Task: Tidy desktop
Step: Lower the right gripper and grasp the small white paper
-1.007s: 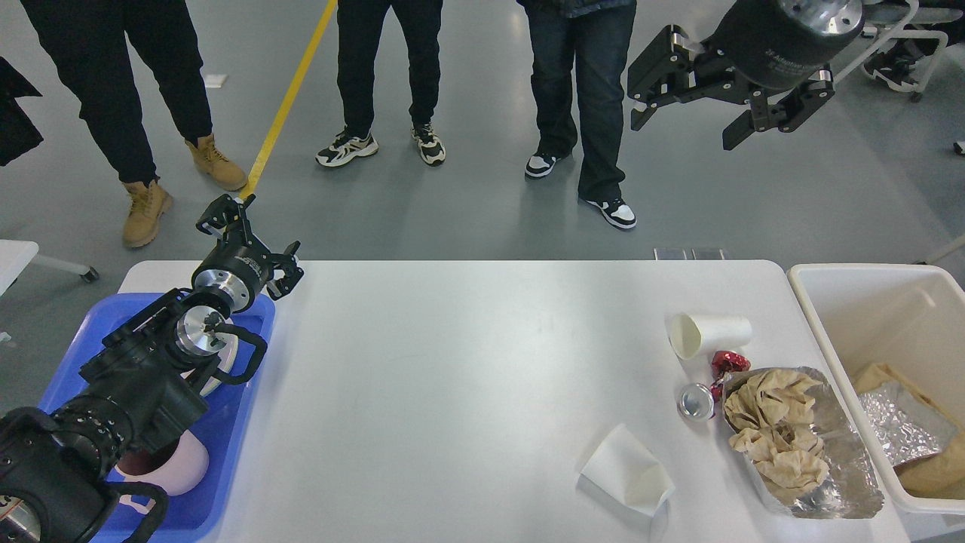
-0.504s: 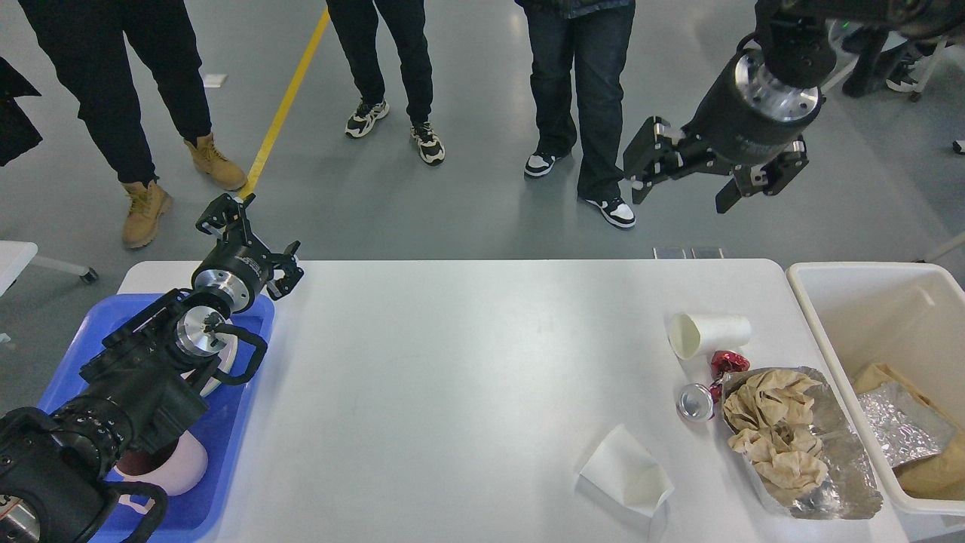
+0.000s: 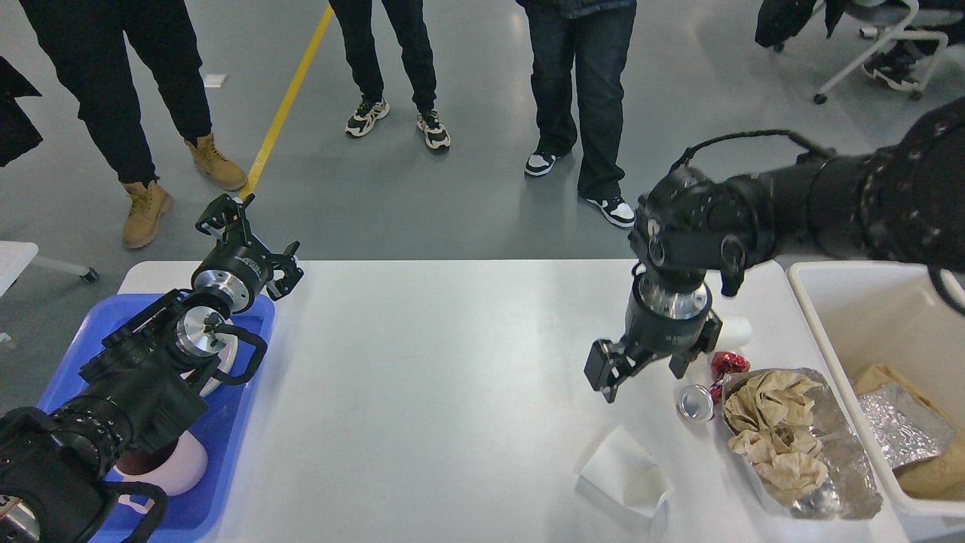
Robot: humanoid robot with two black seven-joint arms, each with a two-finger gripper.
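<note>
The white desktop (image 3: pixel 452 377) fills the middle of the head view. My right gripper (image 3: pixel 642 373) hangs open and empty well above its right part, pointing down. Behind it lies a white paper cup (image 3: pixel 737 332) on its side, mostly hidden. Just right of the gripper are a red foil wrapper (image 3: pixel 730 363) and a small metal can (image 3: pixel 695 402). A foil tray of crumpled brown paper (image 3: pixel 799 445) and a flattened white paper cup (image 3: pixel 626 475) lie nearer the front. My left gripper (image 3: pixel 252 240) is open and empty above the desktop's far left corner.
A blue tray (image 3: pixel 249 415) at the left holds a pink cup (image 3: pixel 181 464) and a white dish under my left arm. A cream-white bin (image 3: pixel 844 302) at the right holds foil and brown paper. Several people stand beyond the far edge.
My right arm has swung down from high over the floor to well above the desktop, beside the paper cup and can, covering most of the cup. The left arm has not moved.
</note>
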